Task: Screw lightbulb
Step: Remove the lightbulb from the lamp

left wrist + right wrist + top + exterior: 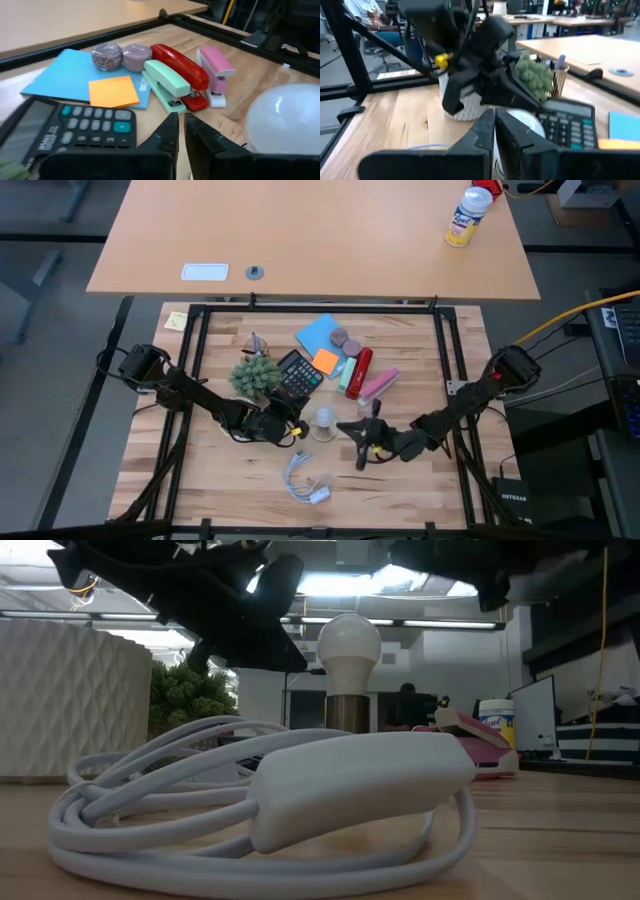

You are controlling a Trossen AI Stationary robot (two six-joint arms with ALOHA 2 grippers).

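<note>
Left end effector [297, 430] closed beside smooth round lightbulb [324, 419].

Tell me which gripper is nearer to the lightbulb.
Left, narrowly. The left gripper sits just beside the lightbulb, fingers shut, on the potted plant's side. The right gripper is slightly farther off on the bulb's other side, also shut. Neither holds it.

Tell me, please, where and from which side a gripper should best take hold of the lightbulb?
Probably around the rounded white globe of the lightbulb, coming from above or from the side. It stands upright with its narrow metal screw end down, so the globe is the exposed part. Both the left gripper and right gripper sit shut beside it and would need to open first.
</note>
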